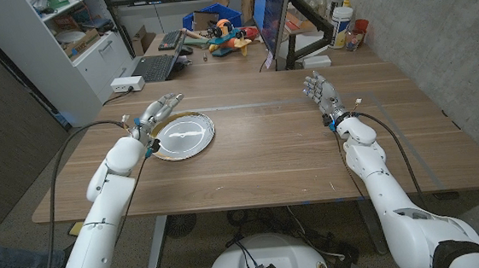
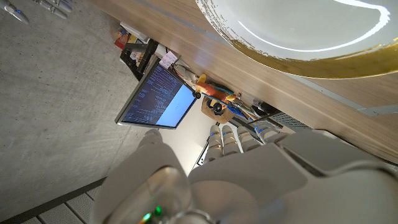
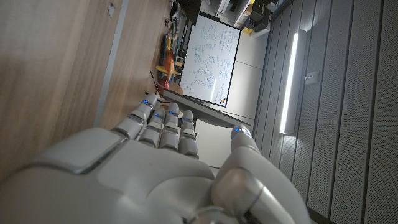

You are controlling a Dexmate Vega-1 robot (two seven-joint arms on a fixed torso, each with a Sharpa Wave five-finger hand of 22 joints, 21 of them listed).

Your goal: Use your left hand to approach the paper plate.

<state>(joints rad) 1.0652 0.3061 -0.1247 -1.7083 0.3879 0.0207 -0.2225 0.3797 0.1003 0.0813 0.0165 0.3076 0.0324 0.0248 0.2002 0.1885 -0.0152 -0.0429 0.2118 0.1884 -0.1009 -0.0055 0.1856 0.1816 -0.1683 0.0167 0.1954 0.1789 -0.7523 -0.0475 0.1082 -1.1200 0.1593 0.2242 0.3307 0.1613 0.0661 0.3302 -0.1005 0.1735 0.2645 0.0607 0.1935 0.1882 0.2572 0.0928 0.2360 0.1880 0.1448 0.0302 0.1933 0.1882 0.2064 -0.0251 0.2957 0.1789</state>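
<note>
**A:** Where is the paper plate [image 1: 184,137] right now?

**B:** On the wooden table [image 1: 268,166], in its left half and closer to the far edge than the near one. It is white with a gold rim. The left hand [image 1: 157,110] sits just beside the plate's far-left rim, fingers spread and holding nothing.

**A:** And the right hand [image 1: 321,91]?

**B:** Well apart, toward the table's far right, fingers extended and loosely apart, also holding nothing.

**A:** What could go wrong?

**B:** I think the plate is light, so a fingertip catching the rim could push it across the table or tip it up

**A:** Any writing to read?

**B:** A screen behind the table shows lines of text, too small to read; no brand is visible
</note>
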